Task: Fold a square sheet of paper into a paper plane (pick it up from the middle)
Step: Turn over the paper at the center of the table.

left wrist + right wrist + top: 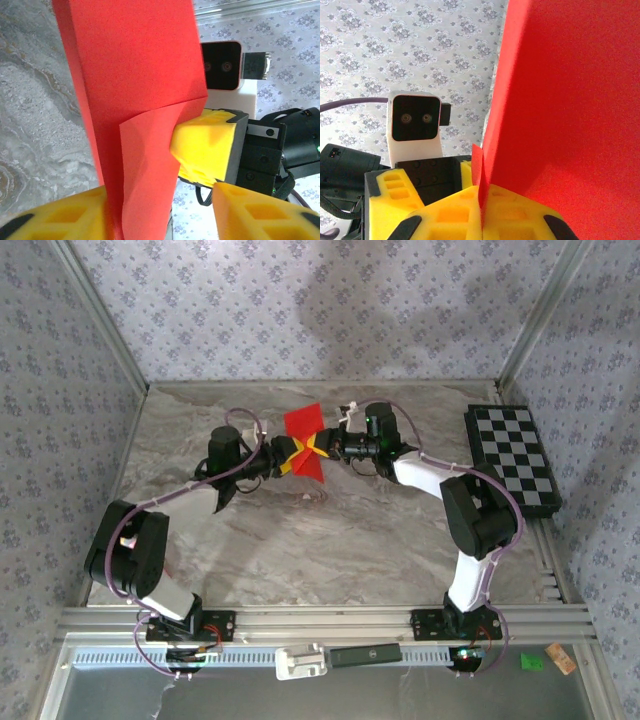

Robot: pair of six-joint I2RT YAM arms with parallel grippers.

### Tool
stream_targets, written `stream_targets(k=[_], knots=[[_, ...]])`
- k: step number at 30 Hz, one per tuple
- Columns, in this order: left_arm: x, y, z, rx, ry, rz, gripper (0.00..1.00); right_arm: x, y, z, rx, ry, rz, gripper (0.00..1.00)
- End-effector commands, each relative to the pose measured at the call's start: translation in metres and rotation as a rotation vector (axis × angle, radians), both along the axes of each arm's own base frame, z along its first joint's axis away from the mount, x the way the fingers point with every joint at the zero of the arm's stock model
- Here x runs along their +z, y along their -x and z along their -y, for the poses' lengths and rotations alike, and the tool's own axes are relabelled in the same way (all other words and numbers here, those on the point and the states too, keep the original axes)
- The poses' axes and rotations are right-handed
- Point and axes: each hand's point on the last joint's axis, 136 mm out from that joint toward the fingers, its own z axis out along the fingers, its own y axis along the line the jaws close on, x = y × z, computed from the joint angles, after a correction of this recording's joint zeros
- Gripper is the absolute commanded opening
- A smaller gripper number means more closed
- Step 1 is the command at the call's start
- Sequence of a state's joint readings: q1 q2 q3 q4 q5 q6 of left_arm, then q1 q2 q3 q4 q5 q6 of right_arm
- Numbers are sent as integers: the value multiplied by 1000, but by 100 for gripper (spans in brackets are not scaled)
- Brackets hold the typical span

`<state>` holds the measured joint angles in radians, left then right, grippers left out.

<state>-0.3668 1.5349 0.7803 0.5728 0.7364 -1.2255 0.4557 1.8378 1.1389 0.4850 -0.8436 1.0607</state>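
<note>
My right hand is clenched on the square sheet of paper, its yellow fingers pinching the red edge between them. My left hand meets it from the other side, above the middle of the marbled desk. Its fingers stand apart, with the creased sheet passing between them and lying against one, the other clear of it. The right hand's finger crowds in just beside them. A chequered board lies at the desk's right edge, well apart.
</note>
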Motion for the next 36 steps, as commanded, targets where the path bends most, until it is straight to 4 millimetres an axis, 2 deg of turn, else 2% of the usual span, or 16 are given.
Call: stream_targets(k=[1, 7, 11, 14, 18, 20, 24, 26, 30, 33, 36], knots=[[21, 1, -1, 1, 20, 82, 44, 18, 5, 2, 17, -35, 34, 7], [15, -3, -1, 13, 16, 60, 27, 15, 5, 4, 14, -33, 24, 10], [9, -6, -4, 30, 0, 47, 16, 8, 2, 12, -19, -3, 23, 18], [-2, -8, -9, 42, -46, 21, 10, -4, -3, 27, -71, 43, 20, 30], [-21, -7, -23, 62, -161, -12, 9, -20, -11, 57, -164, 149, 12, 44], [-33, -4, -33, 70, -286, -35, 8, -27, -14, 74, -212, 212, 16, 49], [-53, 8, -66, 74, -698, -47, 8, -33, -16, 108, -312, 369, 50, 62], [-57, 9, -84, 84, -928, -30, 7, -34, -16, 123, -357, 444, 73, 67], [-59, 11, -115, 107, -1288, -32, 6, -32, -16, 141, -419, 532, 105, 70], [-55, 6, -125, 118, -1504, -2, 6, -33, -15, 149, -449, 561, 108, 70], [-59, -1, -120, 110, -1662, 41, 5, -36, -13, 151, -461, 560, 104, 70]])
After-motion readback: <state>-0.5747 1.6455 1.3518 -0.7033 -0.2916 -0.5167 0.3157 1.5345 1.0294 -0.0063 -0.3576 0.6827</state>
